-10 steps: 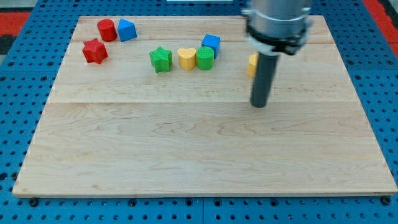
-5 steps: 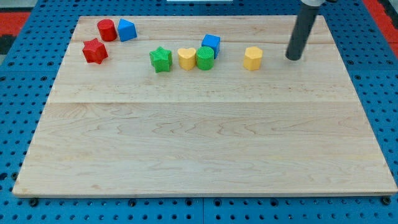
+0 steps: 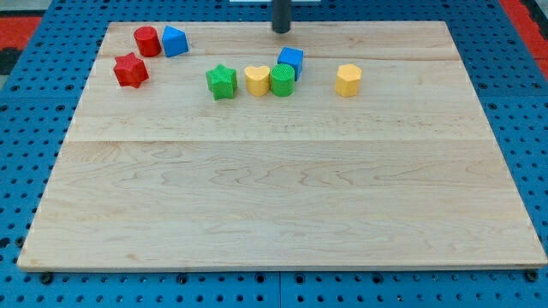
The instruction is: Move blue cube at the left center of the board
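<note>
The blue cube (image 3: 291,59) sits near the view's top centre of the wooden board (image 3: 274,197), touching the green cylinder-like block (image 3: 282,79) just below it. My tip (image 3: 281,31) is at the board's top edge, a short way above and slightly left of the blue cube, not touching it. Only the lower end of the rod shows.
A yellow heart (image 3: 257,80) and a green star (image 3: 221,81) stand left of the green block in a row. A yellow block (image 3: 348,79) lies to the right. A red cylinder (image 3: 146,41), a blue block (image 3: 175,40) and a red star (image 3: 130,70) are at top left.
My tip has moved from the board's right centre up and then left along the top edge to a spot above the blue cube. No block has moved.
</note>
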Robot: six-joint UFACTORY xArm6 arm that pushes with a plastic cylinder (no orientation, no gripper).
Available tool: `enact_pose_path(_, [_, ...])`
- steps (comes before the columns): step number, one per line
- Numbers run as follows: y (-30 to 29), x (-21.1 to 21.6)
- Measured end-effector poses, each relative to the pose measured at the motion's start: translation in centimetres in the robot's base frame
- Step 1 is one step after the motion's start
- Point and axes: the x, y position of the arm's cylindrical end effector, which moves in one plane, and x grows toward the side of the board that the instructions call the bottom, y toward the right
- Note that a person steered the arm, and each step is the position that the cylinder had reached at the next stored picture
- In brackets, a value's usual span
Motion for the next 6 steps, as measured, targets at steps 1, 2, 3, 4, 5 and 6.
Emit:
enact_pose_path(1, [-4.0,1.8])
enact_pose_path(2, [-2.9,6.3])
enact_pose_path(3, [0.8,7.7])
enact_pose_path(4, [1.4,7.3])
enact_pose_path(5, [1.4,7.1])
enact_pose_path(6, [1.4,7.1])
